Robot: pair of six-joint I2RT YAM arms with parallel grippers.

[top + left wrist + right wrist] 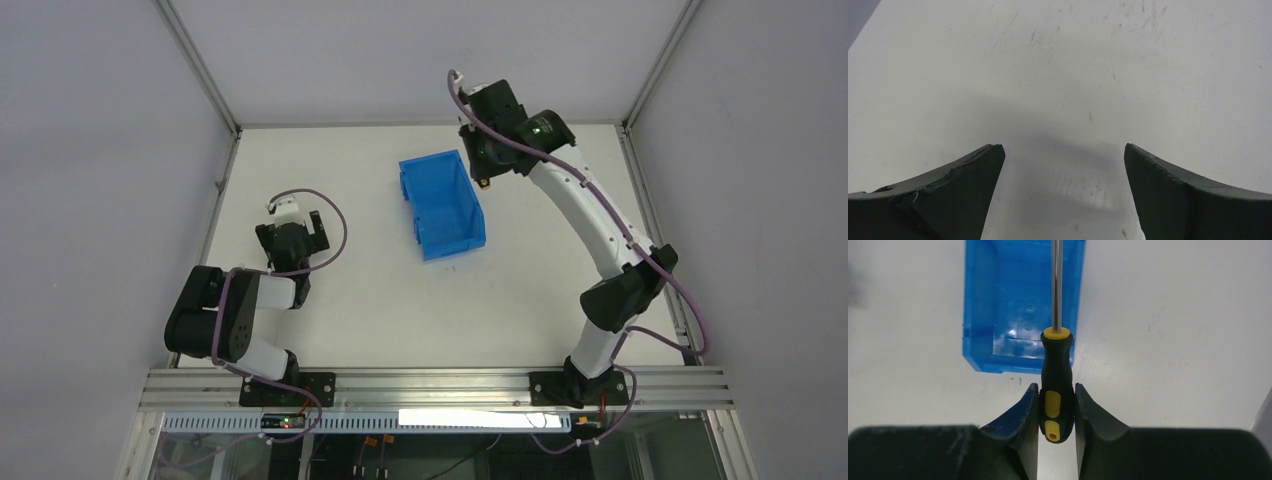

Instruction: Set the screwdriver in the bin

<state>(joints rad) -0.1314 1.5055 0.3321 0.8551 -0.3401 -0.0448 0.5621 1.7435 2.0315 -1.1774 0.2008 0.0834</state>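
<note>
The blue bin (441, 203) stands near the table's middle, toward the back. My right gripper (483, 172) hovers just off the bin's back right corner. In the right wrist view my right gripper (1057, 392) is shut on the black-and-yellow handle of the screwdriver (1056, 375), held above the table. Its thin shaft points out over the bin (1013, 315), near the bin's right wall. My left gripper (310, 225) is open and empty at the left of the table. In the left wrist view it (1063, 150) shows only bare table between its fingers.
Grey enclosure walls and metal frame posts (200, 65) bound the white table on three sides. An aluminium rail (430, 385) with both arm bases runs along the near edge. Purple cables loop around both arms.
</note>
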